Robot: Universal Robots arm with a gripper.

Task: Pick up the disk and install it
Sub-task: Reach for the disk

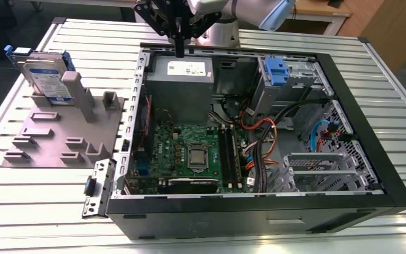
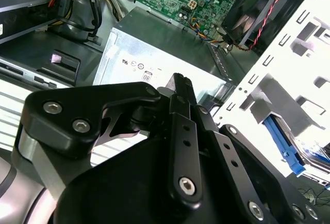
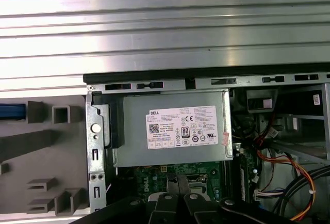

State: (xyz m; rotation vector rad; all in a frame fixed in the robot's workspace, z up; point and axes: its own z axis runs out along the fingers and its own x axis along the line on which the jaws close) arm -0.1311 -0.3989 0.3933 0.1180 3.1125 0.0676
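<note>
The disk, silver with a white-and-blue label and blue side rails, stands on edge in a grey fixture at the exterior view's left, outside the computer case. My gripper hangs over the case's far edge, above the power supply, well to the right of the disk. Its black fingers are pressed together with nothing between them, and their tips point down at the power supply. A strip of the disk's blue rail shows beside the fixture in the first wrist view.
The open black computer case lies on a slatted metal table. Inside are the grey power supply, a green motherboard, coloured cables and a drive cage with a blue latch tab.
</note>
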